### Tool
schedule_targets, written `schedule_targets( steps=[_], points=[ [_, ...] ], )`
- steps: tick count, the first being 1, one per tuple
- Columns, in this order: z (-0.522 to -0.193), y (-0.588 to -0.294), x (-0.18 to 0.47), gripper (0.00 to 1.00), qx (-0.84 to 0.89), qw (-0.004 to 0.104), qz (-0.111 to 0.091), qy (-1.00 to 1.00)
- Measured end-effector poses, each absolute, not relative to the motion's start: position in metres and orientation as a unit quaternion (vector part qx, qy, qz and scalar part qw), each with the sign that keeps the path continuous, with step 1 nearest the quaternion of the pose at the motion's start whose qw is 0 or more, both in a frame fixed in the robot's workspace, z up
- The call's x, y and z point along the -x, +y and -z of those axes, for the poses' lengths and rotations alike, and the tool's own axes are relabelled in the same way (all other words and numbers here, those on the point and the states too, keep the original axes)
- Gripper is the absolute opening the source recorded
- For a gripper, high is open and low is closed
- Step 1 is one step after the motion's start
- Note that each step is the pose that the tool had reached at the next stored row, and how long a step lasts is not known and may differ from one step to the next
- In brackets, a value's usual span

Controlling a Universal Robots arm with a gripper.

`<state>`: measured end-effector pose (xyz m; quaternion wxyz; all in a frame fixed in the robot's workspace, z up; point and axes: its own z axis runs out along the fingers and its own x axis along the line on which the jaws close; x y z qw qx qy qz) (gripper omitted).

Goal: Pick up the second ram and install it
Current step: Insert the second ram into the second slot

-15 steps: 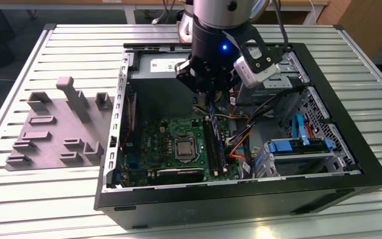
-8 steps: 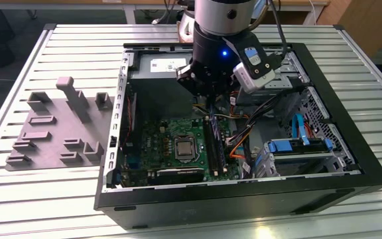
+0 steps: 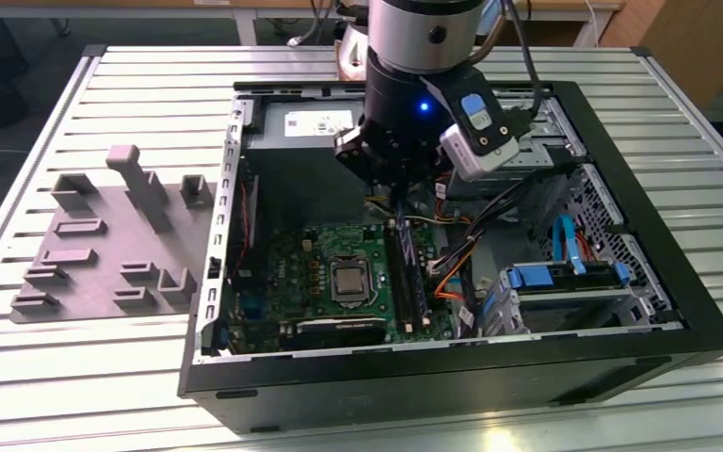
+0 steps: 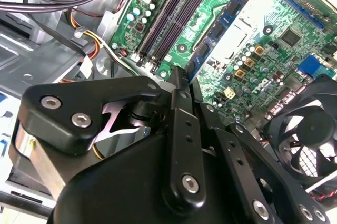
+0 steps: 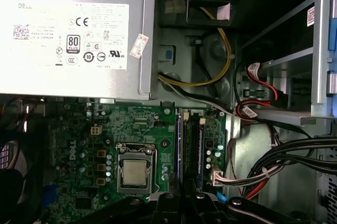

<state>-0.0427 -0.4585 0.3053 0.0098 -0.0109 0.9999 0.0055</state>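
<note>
The black gripper hovers inside the open black computer case, above the green motherboard. Its fingers press narrowly together, holding nothing visible.

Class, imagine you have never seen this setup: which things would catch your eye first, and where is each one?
First, the robot arm reaching down into the open computer case on the slatted table. Next, the green motherboard on the case floor, its silver processor near the middle. Lastly, the grey parts tray beside the case, on the exterior view's left.
</note>
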Motion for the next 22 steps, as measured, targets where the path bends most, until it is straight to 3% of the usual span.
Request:
schedule_targets(
  steps=[22],
  points=[
    [-0.289,-0.462,0.039,0.14,0.004,0.010,-0.005,1.000]
  ],
)
